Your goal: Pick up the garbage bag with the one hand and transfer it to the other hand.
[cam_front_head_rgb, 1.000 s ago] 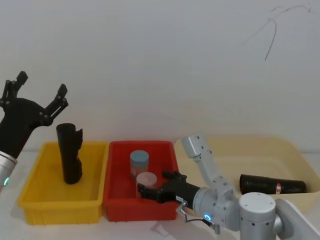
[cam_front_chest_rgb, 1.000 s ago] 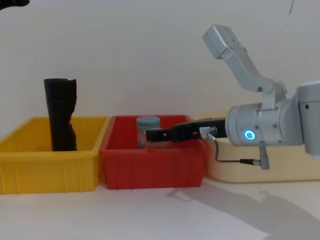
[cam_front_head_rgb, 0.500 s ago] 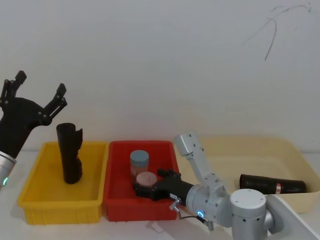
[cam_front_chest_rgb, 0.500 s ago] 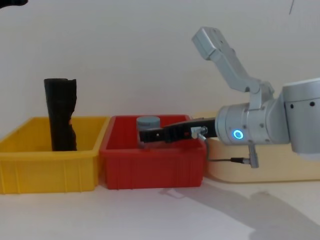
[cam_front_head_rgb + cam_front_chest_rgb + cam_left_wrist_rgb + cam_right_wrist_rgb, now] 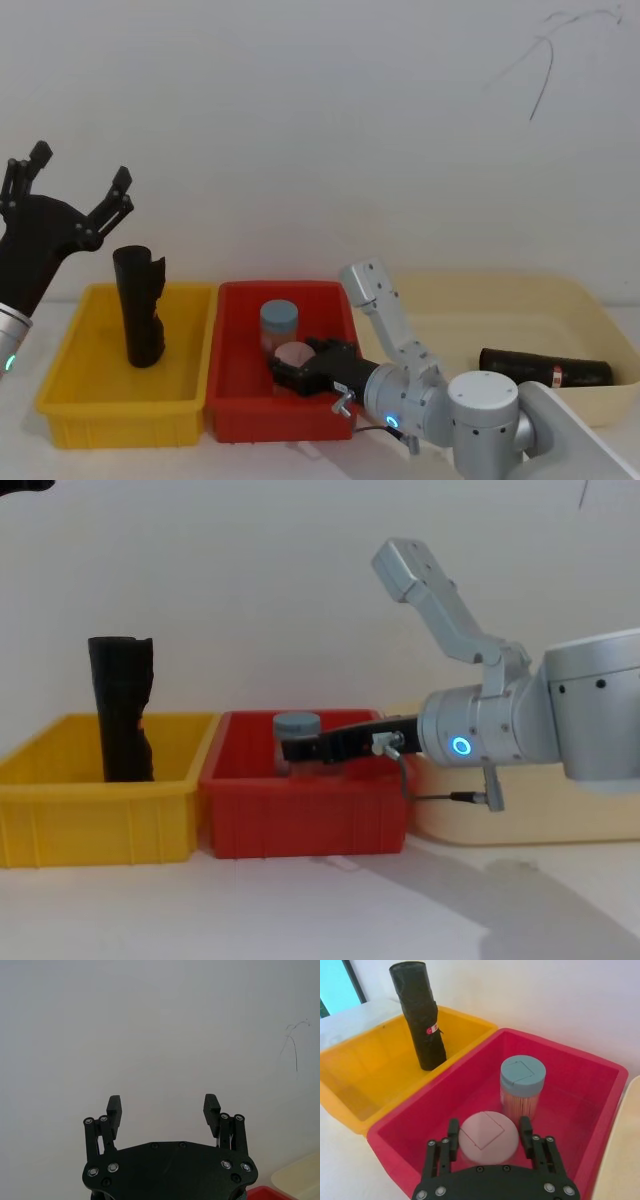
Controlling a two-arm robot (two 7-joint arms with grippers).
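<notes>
White wall behind — your right gripper (image 5: 489, 1136), fingers spread over the red bin (image 5: 232, 400), is at the pink-lidded jar — left gripper (image 5: 163, 1110) spread, waiting.

Garbage bag (image 5: 122, 708): base hidden behind the yellow bin (image 5: 95, 820) front wall in chest view; label too small to read in right wrist view. Pink-lidded jar (image 5: 481, 1137): body hidden behind right gripper (image 5: 487, 1132) housing. Left gripper (image 5: 68, 183): arm cut off at 9 o'clock edge in head view. Second black roll (image 5: 545, 368): label text unreadable. Cream tub (image 5: 520, 820) partly blocked by right arm.
</notes>
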